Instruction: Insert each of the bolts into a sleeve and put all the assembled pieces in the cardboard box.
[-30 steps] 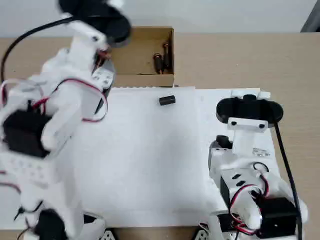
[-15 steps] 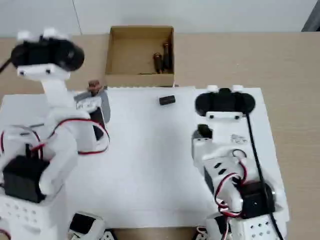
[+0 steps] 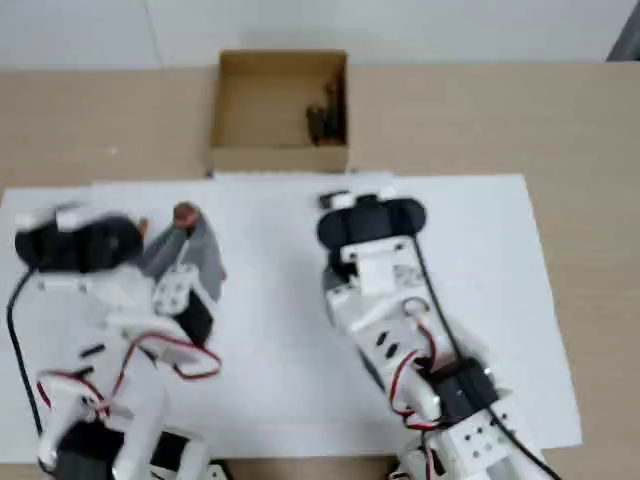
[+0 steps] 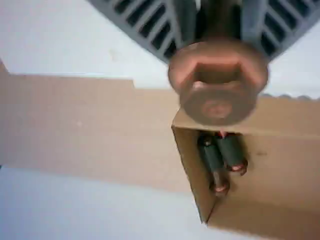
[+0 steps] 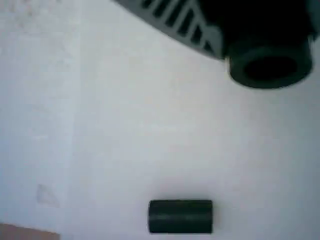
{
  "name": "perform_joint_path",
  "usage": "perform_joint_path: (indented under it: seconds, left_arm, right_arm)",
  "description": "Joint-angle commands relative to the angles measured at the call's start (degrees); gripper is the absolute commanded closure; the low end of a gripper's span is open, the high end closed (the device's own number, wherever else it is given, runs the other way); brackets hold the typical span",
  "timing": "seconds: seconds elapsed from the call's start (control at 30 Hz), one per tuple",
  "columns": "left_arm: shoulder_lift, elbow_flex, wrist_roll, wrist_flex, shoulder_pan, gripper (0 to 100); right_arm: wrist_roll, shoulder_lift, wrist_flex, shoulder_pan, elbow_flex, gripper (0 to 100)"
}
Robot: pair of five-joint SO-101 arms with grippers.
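The left gripper point(image 3: 184, 228) is clenched on a copper-coloured metal bolt with a round head point(image 3: 185, 212), and the head sticks out past its grey fingers point(image 4: 150, 20). Ahead of this gripper stands the open brown cardboard box point(image 3: 226, 100), with dark put-together pieces point(image 3: 326, 112) in one corner. The right gripper point(image 5: 252, 42) grips a short black tube sleeve point(image 5: 270, 65). A second black sleeve point(image 5: 180, 216) lies on the white surface point(image 3: 270, 330) just in front of it.
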Motion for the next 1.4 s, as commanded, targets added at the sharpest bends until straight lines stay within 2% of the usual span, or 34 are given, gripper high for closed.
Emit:
perform_joint_path:
  seconds: [0.0,0.13,0.2,0.27,0.43,0.63,0.87,1.1,1.23,1.3,1.37]
  left_arm:
    - [-10.29,6.46,0.35,-2.81,0.35,99]
    - [-17.14,13.93,0.88,-2.73,0.44,99]
    - [-15.91,13.93,4.75,-2.81,0.44,99]
    - [-16.00,13.85,8.44,-2.90,1.41,99]
    - [-16.26,14.20,10.73,-2.99,6.59,99]
    - [-16.26,14.20,10.64,-2.99,7.12,99]
    - [-16.26,14.29,10.55,-5.27,6.95,99]
    - [-16.18,18.24,9.49,-11.78,2.37,99]
    - [-16.26,18.95,9.58,-11.78,2.46,99]
    - [-16.26,18.95,9.58,-11.78,2.73,99]
    - [-16.26,19.03,9.58,-11.78,4.04,99]
  right_arm:
    - [-0.35,-0.75,-5.41,-2.51,1.32,99.6]
    - [-0.35,-0.75,-8.48,-4.44,5.89,99.5]
    - [0.79,-0.75,-9.63,-5.49,7.56,99.5]
    - [3.69,-0.84,-11.65,-6.73,8.97,99.5]
    - [11.34,-0.84,-21.32,-8.84,13.63,99.5]
    - [14.42,-0.84,-28.44,-12.35,17.14,99.5]
    - [16.79,-1.54,-31.08,-13.32,19.87,99.5]
    - [17.23,-17.27,-31.52,-13.32,27.34,99.5]
    - [17.76,-30.46,-31.34,-13.49,33.58,99.5]
    - [20.75,-36.62,-29.05,-13.49,36.48,99.6]
    - [21.98,-37.85,-27.38,-13.67,37.27,99.6]
